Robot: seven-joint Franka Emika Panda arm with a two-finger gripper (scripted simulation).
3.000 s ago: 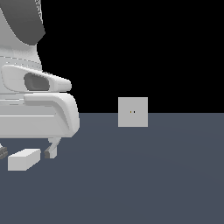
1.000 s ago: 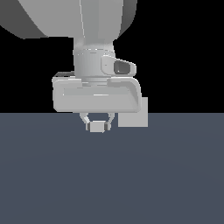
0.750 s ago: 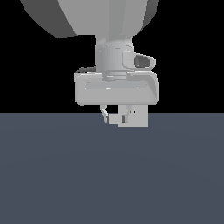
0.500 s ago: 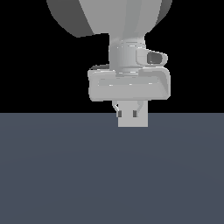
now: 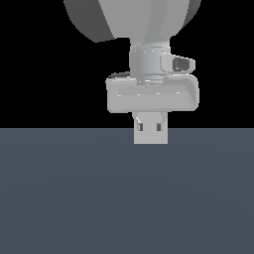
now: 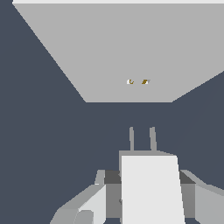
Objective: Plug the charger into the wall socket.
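Note:
In the wrist view my gripper (image 6: 148,205) is shut on the charger (image 6: 151,188), an off-white block with two thin prongs (image 6: 131,139) pointing at the wall socket (image 6: 109,48). The socket is a light-grey plate whose two small dark holes (image 6: 138,82) lie ahead of the prongs, with a gap of dark floor between them. In the exterior view my gripper (image 5: 150,128) hangs right in front of the socket (image 5: 151,138) and covers its upper part and holes. There I cannot tell the charger apart from the fingers (image 5: 140,127).
The dark blue-grey floor (image 5: 124,198) spreads around the socket. The arm's large grey body (image 5: 144,20) fills the upper part of the exterior view. Nothing else shows.
The charger, earlier lying on the floor at the exterior view's left, is held in my gripper. Over the last second the gripper moved to the exterior view's right, in front of the socket.

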